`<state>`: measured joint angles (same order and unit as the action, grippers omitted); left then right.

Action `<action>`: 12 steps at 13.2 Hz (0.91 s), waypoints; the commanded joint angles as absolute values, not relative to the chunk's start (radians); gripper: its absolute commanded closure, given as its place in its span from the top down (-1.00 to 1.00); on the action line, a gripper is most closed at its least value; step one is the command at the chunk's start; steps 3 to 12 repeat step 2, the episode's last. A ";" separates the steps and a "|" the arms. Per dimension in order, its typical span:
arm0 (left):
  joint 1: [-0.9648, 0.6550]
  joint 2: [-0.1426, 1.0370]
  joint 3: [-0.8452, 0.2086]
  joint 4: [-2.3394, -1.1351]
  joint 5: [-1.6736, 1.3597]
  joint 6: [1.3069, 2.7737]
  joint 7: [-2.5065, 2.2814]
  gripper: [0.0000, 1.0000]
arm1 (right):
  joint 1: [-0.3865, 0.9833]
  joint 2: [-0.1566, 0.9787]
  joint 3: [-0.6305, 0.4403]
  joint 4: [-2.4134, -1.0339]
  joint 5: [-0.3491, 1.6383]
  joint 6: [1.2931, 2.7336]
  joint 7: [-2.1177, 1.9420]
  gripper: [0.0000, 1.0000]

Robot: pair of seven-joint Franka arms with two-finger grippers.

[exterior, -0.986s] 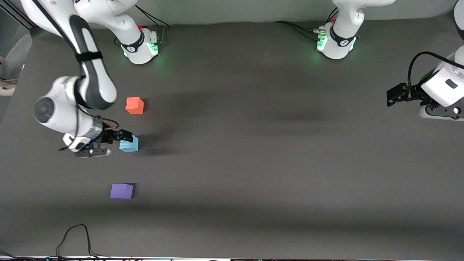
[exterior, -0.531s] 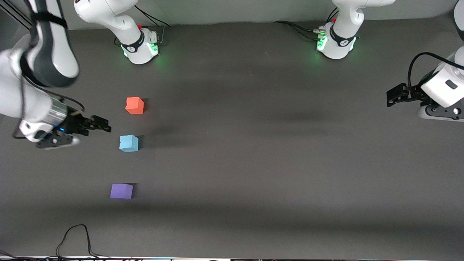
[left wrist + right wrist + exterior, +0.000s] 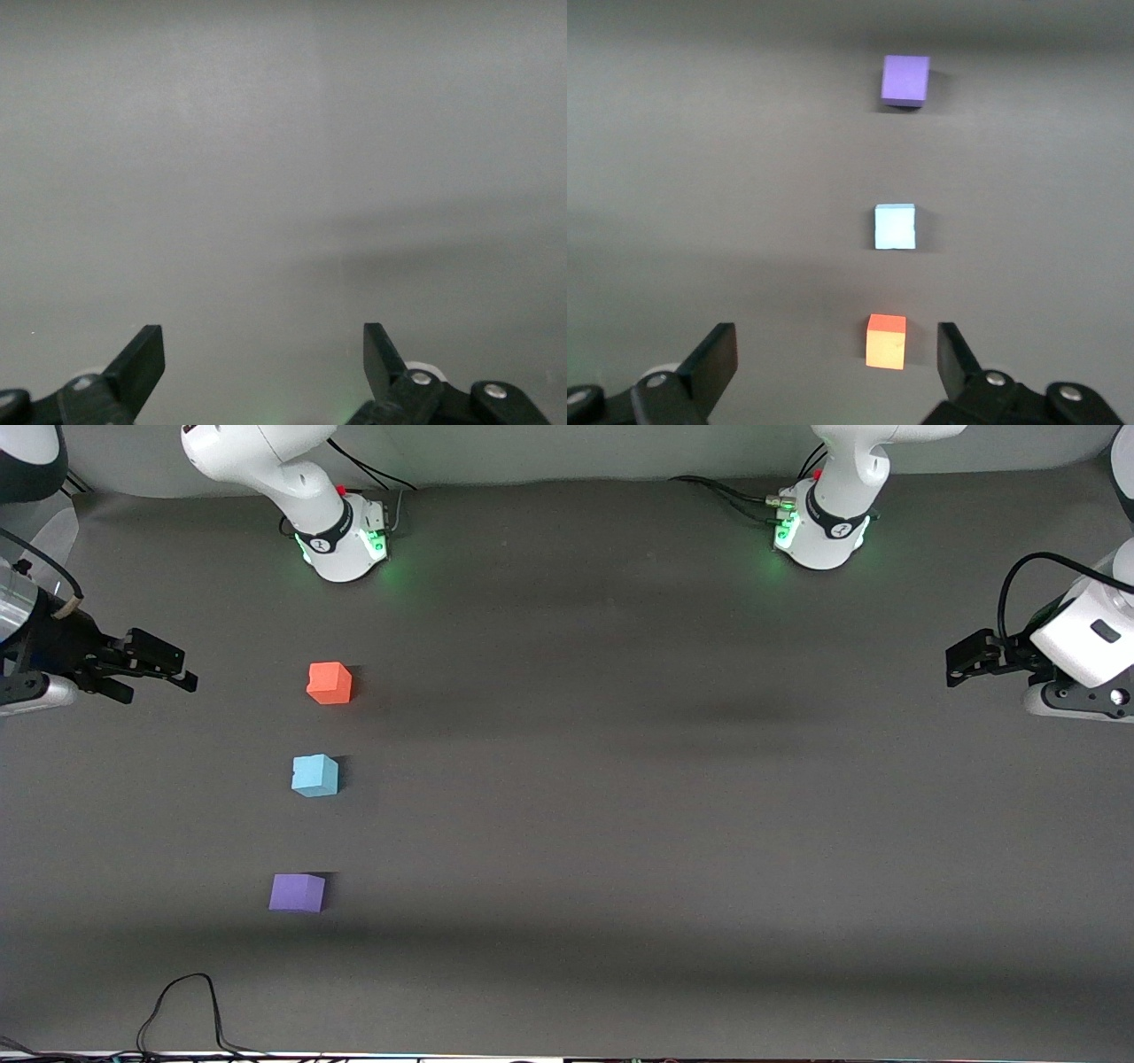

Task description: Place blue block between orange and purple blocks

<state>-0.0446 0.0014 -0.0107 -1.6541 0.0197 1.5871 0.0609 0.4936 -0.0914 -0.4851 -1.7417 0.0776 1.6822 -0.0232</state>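
The blue block [image 3: 314, 775] sits on the dark table between the orange block [image 3: 330, 683] and the purple block [image 3: 297, 892], in a rough line. The orange block is farthest from the front camera, the purple nearest. My right gripper [image 3: 182, 670] is open and empty, raised at the right arm's end of the table, apart from all blocks. The right wrist view shows the orange block [image 3: 886, 341], blue block [image 3: 894, 227] and purple block [image 3: 905, 80] in a row. My left gripper [image 3: 959, 662] is open and empty, waiting at the left arm's end.
The two arm bases [image 3: 341, 536] [image 3: 819, 531] stand along the table's back edge. A black cable [image 3: 182, 1001] loops at the front edge near the purple block. The left wrist view shows only bare grey surface [image 3: 283, 177].
My right gripper drew back up and away toward the right arm's end of the table. The blue block stays in place. The left arm has not moved.
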 commanded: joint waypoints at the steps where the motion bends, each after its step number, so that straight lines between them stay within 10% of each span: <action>1: -0.046 0.009 -0.009 -1.637 0.018 1.586 0.075 1.00 | 0.515 -0.106 -0.466 -1.729 0.032 1.660 0.074 1.00; 12: -0.046 0.009 -0.009 -1.637 0.017 1.586 0.074 1.00 | 0.515 -0.104 -0.465 -1.735 0.032 1.661 0.075 1.00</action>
